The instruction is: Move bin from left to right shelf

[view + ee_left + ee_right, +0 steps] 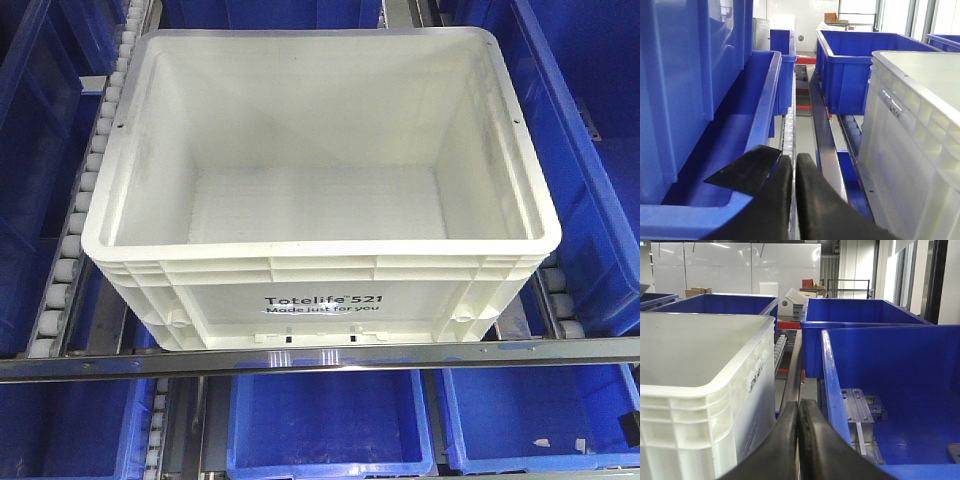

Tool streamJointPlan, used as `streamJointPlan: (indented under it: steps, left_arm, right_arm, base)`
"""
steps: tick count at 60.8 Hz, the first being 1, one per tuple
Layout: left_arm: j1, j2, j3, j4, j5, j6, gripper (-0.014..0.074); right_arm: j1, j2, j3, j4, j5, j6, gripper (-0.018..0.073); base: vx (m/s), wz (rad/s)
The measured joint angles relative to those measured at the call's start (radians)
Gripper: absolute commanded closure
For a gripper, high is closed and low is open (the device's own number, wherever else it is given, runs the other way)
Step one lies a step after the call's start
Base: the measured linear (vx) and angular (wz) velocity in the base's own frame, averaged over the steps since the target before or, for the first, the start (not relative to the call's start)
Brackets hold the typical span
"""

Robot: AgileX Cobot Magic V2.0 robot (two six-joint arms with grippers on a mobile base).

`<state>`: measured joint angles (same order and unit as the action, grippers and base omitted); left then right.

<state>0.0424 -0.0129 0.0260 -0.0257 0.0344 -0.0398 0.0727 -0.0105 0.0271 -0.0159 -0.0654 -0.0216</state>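
Note:
The bin point(215, 295) is a large white tote with "Totelife 521" printed on its front wall. It stands empty on the roller shelf, in the middle of the front view. Neither gripper shows in that view. In the left wrist view my left gripper point(794, 161) is shut with nothing held, low over the roller track, and the bin point(910, 135) stands apart to its right. In the right wrist view my right gripper point(799, 406) is shut and empty over the rail, with the bin point(700, 370) close on its left.
Blue bins surround the white one: a stack on the left point(700, 80), a blue bin point(900, 370) on the right holding a metal plate point(856, 406), others below point(330, 425). Roller tracks point(75, 235) flank the bin and a metal rail point(320, 358) runs along the shelf front.

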Motion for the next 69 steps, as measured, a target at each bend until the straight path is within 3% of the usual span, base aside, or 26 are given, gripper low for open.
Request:
streamJointPlan:
  steps: [15, 69]
  left_arm:
    - [0.000, 0.000, 0.000, 0.000, 0.000, 0.000, 0.0595]
    - [0.000, 0.000, 0.000, 0.000, 0.000, 0.000, 0.0595]
  right_arm:
    - [-0.046, 0.000, 0.000, 0.016, -0.001, 0.005, 0.0567]
    - [-0.027, 0.000, 0.000, 0.016, 0.015, 0.004, 0.0567]
  base:
    - [0.00, 0.00]
    - [0.00, 0.00]
